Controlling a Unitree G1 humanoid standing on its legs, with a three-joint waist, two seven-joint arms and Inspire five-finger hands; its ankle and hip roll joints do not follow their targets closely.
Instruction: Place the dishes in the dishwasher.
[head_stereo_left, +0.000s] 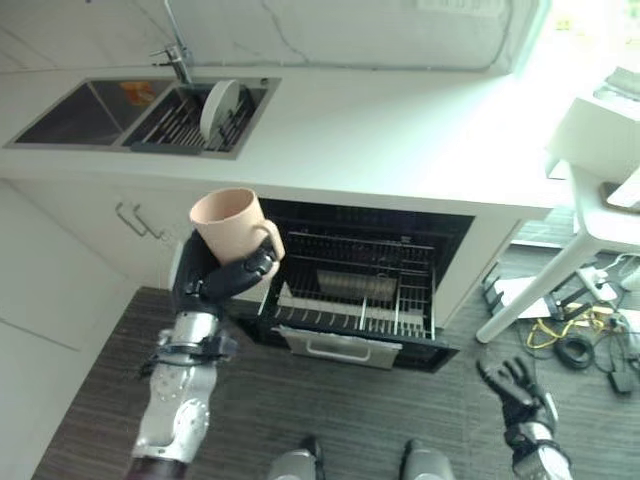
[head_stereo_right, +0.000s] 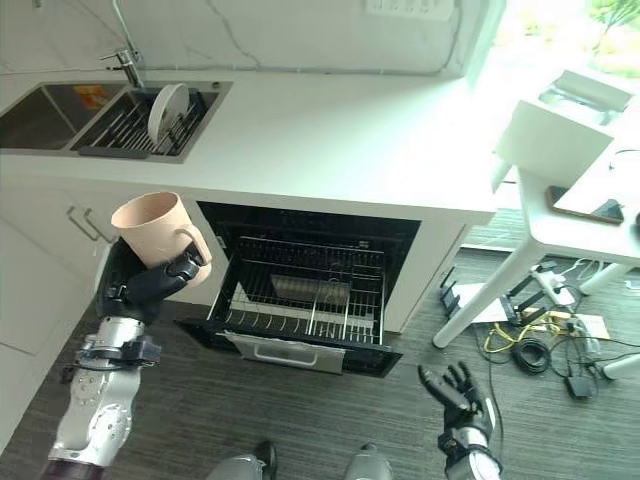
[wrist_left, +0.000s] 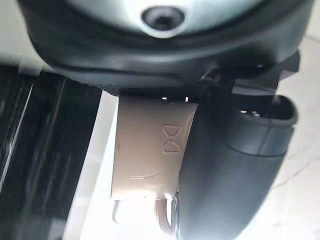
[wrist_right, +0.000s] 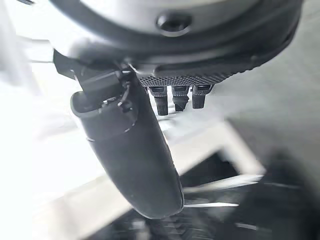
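A beige cup (head_stereo_left: 228, 224) with a handle is held upright in my left hand (head_stereo_left: 212, 279), whose fingers curl round its base and handle; the left wrist view shows the cup (wrist_left: 150, 155) pressed against the thumb. It hangs left of the open dishwasher (head_stereo_left: 365, 285), above the floor. The dishwasher's pulled-out wire rack (head_stereo_left: 352, 300) is empty. A white plate (head_stereo_left: 219, 108) stands on edge in the sink rack (head_stereo_left: 190, 120). My right hand (head_stereo_left: 516, 393) hangs low at the right with fingers spread, holding nothing.
A white counter (head_stereo_left: 400, 140) runs above the dishwasher, with a double sink (head_stereo_left: 70, 112) and tap at its left. White cabinet doors (head_stereo_left: 90, 240) stand left of the dishwasher. A white table (head_stereo_left: 600, 215) and tangled cables (head_stereo_left: 585, 335) are at the right.
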